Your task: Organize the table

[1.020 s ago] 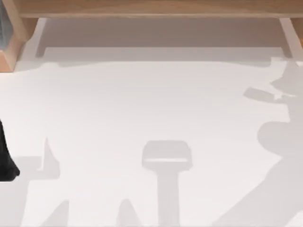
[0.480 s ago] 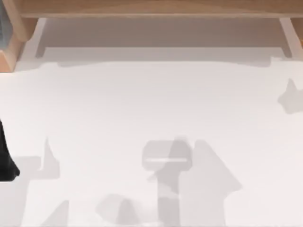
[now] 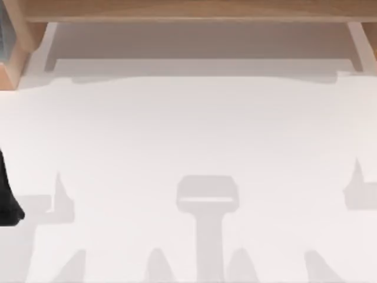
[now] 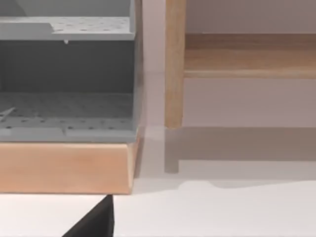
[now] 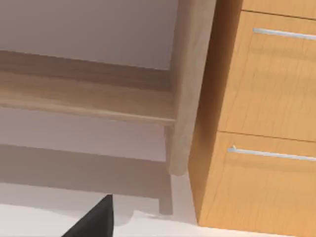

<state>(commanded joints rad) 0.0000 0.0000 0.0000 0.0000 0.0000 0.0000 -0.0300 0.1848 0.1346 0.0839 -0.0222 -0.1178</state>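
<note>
The table is a plain white flat surface with a light wooden frame along its far side; nothing lies on the part I see, only grey shadows of the arms. A black part of my left arm sits at the table's left edge. In the left wrist view a dark corner of my left gripper shows over the white top. Likewise a dark corner of my right gripper shows in the right wrist view, above the table near the back.
A grey perforated shelf unit stands on a wooden base at the far left corner, beside a wooden post. A wooden drawer cabinet with metal handles stands past the far right post.
The right arm's shadow has swept from the table's right side across the middle front and now lies at the right edge. The left arm has stayed put.
</note>
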